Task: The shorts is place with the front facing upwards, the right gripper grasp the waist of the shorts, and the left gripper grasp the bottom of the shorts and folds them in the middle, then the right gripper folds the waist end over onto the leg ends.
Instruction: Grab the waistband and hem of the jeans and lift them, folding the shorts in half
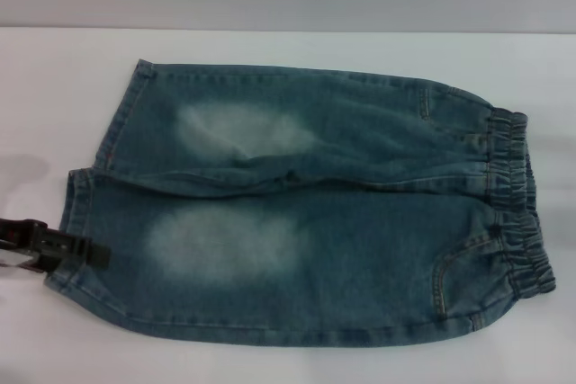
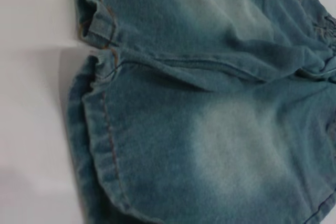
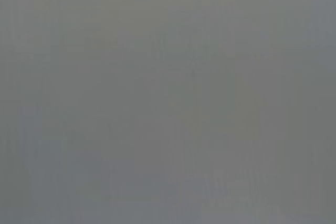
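Shorts: the shorts (image 1: 306,213) were long blue denim, spread flat and front up on the white table (image 1: 270,361), with a pale faded patch on each leg, tan stitching and curved pocket seams near the wide end.
Waist: the waist of the shorts (image 1: 515,200) was a darker, puckered elastic band, lying at the robot's right side of the table.
Hems: the bottom of the shorts (image 1: 90,186) was two straight stitched leg openings at the robot's left; in the left wrist view the hems (image 2: 100,129) showed as turned-over bands with tan thread, one leg's edge overlapping the other where they met.
Axis: the long axis ran left to right across the table, waist to the right, leg ends to the left (the farther leg sat slightly more to the right than the nearer one).
Writing: no brand, label or lettering could be read on the denim.
Left gripper: the left gripper (image 1: 85,253) reached in from the left edge, its black fingers at the hem of the nearer leg; whether they were clenched on the cloth could not be told.
Right gripper: outside every view; the right wrist view showed only flat grey.
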### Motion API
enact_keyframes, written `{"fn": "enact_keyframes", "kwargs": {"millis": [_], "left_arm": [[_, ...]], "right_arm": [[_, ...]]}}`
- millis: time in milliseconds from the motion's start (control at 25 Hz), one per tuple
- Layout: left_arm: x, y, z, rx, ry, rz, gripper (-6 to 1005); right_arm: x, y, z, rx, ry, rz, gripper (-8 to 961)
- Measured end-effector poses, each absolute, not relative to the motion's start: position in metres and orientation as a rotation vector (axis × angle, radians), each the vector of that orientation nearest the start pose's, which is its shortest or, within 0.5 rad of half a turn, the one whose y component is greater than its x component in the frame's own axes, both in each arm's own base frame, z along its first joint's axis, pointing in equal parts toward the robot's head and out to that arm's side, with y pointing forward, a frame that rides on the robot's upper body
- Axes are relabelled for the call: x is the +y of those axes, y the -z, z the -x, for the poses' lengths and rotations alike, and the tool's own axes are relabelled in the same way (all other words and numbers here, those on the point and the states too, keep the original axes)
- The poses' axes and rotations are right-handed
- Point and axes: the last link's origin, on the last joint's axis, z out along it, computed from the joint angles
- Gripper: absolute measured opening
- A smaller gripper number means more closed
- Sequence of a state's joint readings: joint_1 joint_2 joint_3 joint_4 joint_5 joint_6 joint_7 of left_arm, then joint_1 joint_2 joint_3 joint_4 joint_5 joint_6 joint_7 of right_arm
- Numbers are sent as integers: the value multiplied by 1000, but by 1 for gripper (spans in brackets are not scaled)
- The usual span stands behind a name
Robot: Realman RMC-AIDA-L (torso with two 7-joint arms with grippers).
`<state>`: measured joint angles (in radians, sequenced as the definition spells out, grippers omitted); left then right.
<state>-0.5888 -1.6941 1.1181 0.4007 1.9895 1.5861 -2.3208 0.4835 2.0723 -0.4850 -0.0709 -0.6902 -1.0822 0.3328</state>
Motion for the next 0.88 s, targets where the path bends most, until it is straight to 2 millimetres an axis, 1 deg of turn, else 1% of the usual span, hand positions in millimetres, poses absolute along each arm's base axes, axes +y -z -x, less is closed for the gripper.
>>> {"fn": "enact_keyframes", "kwargs": {"millis": [320, 480, 640, 880], "left_arm": [[320, -76, 332, -1948, 56, 2415, 757], [325, -85, 329, -1919, 21, 2406, 755], [328, -90, 329, -1903, 32, 2388, 753], [331, -89, 328, -1886, 36, 2395, 509]], "right_arm": [[341, -46, -378, 720, -665, 1294, 541], [341, -47, -378, 721, -664, 1293, 541], [341, -48, -380, 724, -663, 1283, 541], [338, -50, -383, 730, -658, 1270, 541]]}}
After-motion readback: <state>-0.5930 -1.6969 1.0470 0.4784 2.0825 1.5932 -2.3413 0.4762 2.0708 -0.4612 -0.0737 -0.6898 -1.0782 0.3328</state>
